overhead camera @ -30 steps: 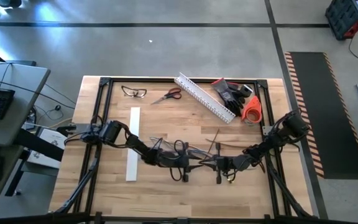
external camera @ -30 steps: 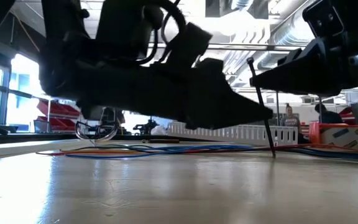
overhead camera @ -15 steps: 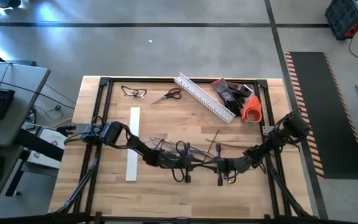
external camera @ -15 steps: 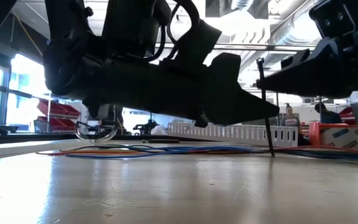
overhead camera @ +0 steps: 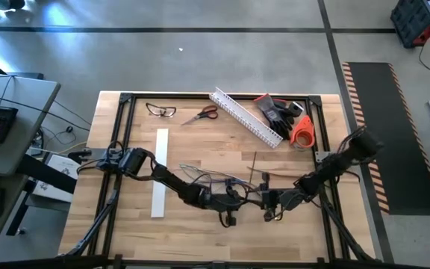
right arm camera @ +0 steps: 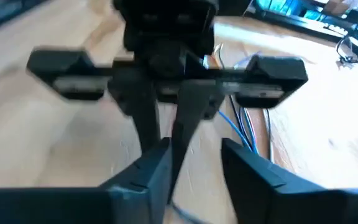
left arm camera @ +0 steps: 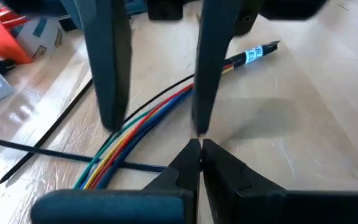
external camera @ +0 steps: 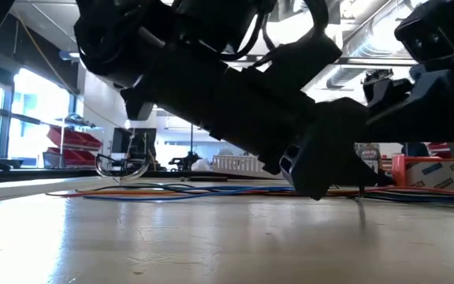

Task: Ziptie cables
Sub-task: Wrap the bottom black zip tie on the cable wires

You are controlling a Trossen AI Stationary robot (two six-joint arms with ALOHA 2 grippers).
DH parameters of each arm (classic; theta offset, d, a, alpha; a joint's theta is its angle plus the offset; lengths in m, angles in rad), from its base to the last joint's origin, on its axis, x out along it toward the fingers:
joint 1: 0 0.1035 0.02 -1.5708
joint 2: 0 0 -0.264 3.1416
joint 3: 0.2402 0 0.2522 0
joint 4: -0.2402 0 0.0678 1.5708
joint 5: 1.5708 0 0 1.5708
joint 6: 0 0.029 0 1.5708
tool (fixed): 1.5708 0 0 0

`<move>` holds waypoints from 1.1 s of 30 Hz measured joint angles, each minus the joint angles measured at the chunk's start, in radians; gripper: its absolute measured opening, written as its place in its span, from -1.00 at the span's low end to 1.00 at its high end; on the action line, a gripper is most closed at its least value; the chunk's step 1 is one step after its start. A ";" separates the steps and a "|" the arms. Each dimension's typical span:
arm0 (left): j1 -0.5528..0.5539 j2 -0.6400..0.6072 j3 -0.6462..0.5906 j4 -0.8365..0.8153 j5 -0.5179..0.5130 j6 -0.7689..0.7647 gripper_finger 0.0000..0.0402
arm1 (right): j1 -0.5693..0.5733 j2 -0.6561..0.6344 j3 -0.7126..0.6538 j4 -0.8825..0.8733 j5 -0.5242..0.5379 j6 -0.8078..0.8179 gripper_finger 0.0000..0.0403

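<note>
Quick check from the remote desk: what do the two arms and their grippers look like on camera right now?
Both arms are dark, jointed and slim, with thick black cords looping along them. The left gripper has two black, wedge-shaped fingers tapering to narrow tips. The right gripper has matching black fingers on a wide dark crossbar. No coloured markings show on either.

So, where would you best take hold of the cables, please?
Near the labelled end of the cables, where the wires run tight together. Come straight down from above, closing across them: they lie flat on the table and fan apart farther along.
</note>
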 joint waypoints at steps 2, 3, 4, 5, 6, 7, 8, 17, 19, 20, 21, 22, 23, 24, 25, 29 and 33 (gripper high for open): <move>0.007 0.000 0.000 -0.002 0.001 -0.018 -1.00 | 0.014 -0.080 0.000 -0.082 0.000 0.004 -0.24; 0.011 0.000 0.000 -0.002 0.002 -0.024 -1.00 | 0.020 -0.124 0.000 -0.106 0.000 0.005 -0.21; 0.013 0.000 0.000 -0.002 0.003 -0.027 -1.00 | 0.023 -0.163 0.000 -0.116 -0.001 0.006 -0.19; 0.017 0.000 0.000 -0.002 0.003 -0.027 -1.00 | 0.025 -0.204 0.000 -0.118 -0.002 0.008 -0.19; 0.019 0.000 0.000 -0.002 0.005 -0.027 -1.00 | 0.021 -0.236 0.000 -0.117 -0.012 0.023 -0.20; 0.020 0.000 0.000 -0.002 0.006 -0.028 -1.00 | 0.010 -0.263 0.000 -0.117 -0.029 0.036 -0.23; 0.023 0.000 0.000 -0.002 0.009 -0.029 -1.00 | -0.005 -0.284 0.000 -0.120 -0.055 0.053 -0.28; 0.030 -0.001 0.015 -0.009 0.036 -0.027 -1.00 | -0.101 -0.253 0.031 -0.156 -0.212 0.108 -0.96; 0.030 -0.002 0.016 -0.008 0.040 -0.024 -1.00 | -0.113 -0.231 0.065 -0.181 -0.240 0.107 -0.95; 0.030 -0.002 0.016 -0.006 0.040 -0.020 -1.00 | -0.120 -0.218 0.086 -0.213 -0.261 0.109 -0.95; 0.030 -0.002 0.016 -0.006 0.040 -0.015 -1.00 | -0.126 -0.206 0.107 -0.259 -0.275 0.111 -0.97; 0.030 -0.002 0.016 -0.006 0.040 -0.013 -1.00 | -0.129 -0.195 0.127 -0.308 -0.283 0.111 -0.98; 0.030 -0.002 0.016 -0.007 0.040 -0.012 -1.00 | -0.133 -0.183 0.146 -0.353 -0.288 0.111 -0.99; 0.030 -0.002 0.016 -0.008 0.040 -0.012 -1.00 | -0.133 -0.175 0.167 -0.395 -0.289 0.111 -0.99; 0.030 -0.002 0.016 -0.008 0.041 -0.011 -1.00 | -0.133 -0.168 0.184 -0.430 -0.296 0.112 -0.99; 0.030 -0.002 0.016 -0.013 0.041 -0.010 -1.00 | -0.133 -0.155 0.232 -0.540 -0.329 0.123 -1.00; 0.028 -0.002 0.016 -0.015 0.042 -0.010 -1.00 | -0.132 -0.154 0.252 -0.653 -0.331 0.160 -1.00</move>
